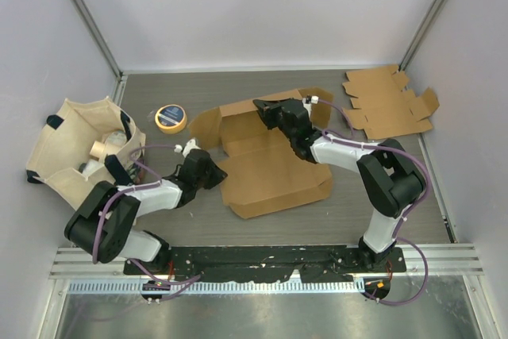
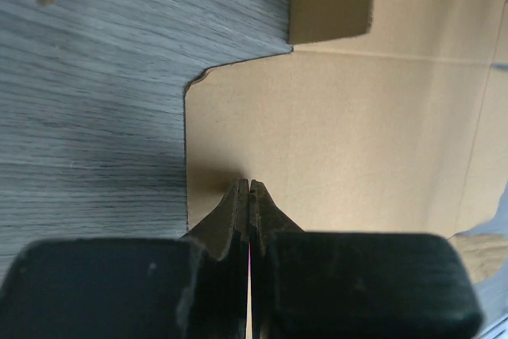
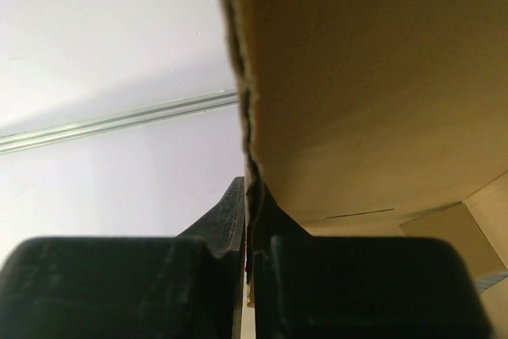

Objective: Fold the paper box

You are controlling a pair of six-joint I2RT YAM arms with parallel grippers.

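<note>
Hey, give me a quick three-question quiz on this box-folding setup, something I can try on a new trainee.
1. True or false: the right gripper is clamped on an edge of the cardboard box.
2. What lies between the canvas bag and the box? A) tape roll B) scissors C) mug
3. Is the left gripper open or shut?

Key: 1 true; 2 A; 3 shut, with its tips together over a flat box panel.
</note>
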